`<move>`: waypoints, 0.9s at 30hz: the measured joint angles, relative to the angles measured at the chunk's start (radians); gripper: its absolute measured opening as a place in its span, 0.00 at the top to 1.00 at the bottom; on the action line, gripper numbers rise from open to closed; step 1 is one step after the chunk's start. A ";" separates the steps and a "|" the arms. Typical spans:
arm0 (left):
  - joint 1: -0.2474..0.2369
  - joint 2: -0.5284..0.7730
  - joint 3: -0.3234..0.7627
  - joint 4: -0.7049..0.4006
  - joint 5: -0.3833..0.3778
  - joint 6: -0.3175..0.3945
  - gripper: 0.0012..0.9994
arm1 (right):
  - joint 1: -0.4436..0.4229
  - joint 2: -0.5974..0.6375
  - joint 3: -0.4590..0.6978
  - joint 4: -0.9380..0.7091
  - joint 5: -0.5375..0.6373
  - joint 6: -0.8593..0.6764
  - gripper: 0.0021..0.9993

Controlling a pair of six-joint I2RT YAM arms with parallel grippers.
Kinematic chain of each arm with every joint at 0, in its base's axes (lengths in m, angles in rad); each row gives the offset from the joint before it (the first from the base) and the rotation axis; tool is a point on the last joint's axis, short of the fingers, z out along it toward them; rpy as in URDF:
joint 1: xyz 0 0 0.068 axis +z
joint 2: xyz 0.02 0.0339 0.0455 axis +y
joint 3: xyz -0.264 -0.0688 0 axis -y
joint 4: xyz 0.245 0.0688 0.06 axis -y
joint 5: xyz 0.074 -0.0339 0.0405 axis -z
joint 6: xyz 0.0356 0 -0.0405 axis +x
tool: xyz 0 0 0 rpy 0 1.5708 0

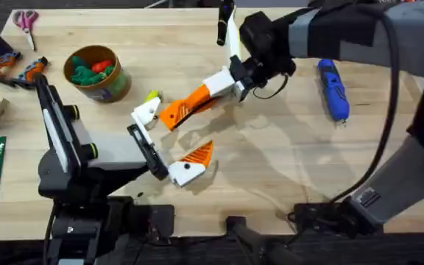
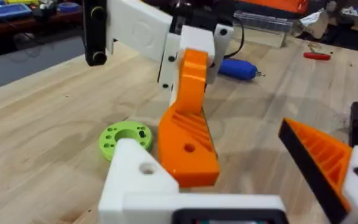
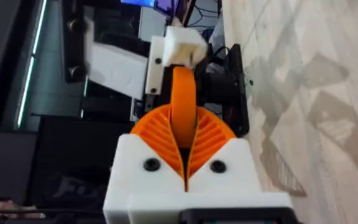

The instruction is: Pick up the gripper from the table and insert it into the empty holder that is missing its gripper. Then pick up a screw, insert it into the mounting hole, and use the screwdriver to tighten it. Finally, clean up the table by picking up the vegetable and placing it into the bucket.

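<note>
On the pale plywood worktop (image 1: 271, 169), the right gripper (image 1: 174, 115) pinches the ribbed orange gripper (image 1: 186, 107) against the white holder (image 1: 146, 112); left gripper (image 1: 169, 141) gapes

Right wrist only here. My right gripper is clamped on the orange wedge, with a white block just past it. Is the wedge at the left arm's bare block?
Observer: The left wrist view shows the orange wedge with its lower end against the side of the bare white block. I cannot tell if it is seated.
Operator: Left gripper open?
Observer: Yes. Overhead, the left gripper is wide open, and its other finger carries an orange tip.
Operator: Screwdriver?
Observer: The blue screwdriver lies on the table to the right of the right gripper, with nothing holding it.
</note>
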 joint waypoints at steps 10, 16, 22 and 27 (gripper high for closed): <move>0.000 0.000 0.000 0.000 0.000 0.000 0.01 | 0.000 0.008 -0.003 0.041 -0.032 0.051 0.99; 0.000 0.000 0.000 0.000 0.000 0.000 0.01 | 0.000 0.008 -0.003 0.051 -0.064 0.055 0.99; 0.000 0.000 0.000 0.000 0.000 0.000 0.01 | 0.003 0.008 -0.003 0.054 -0.029 0.093 0.99; 0.000 0.000 0.000 0.000 -0.001 0.000 0.01 | 0.022 0.008 -0.004 0.095 -0.006 0.135 0.99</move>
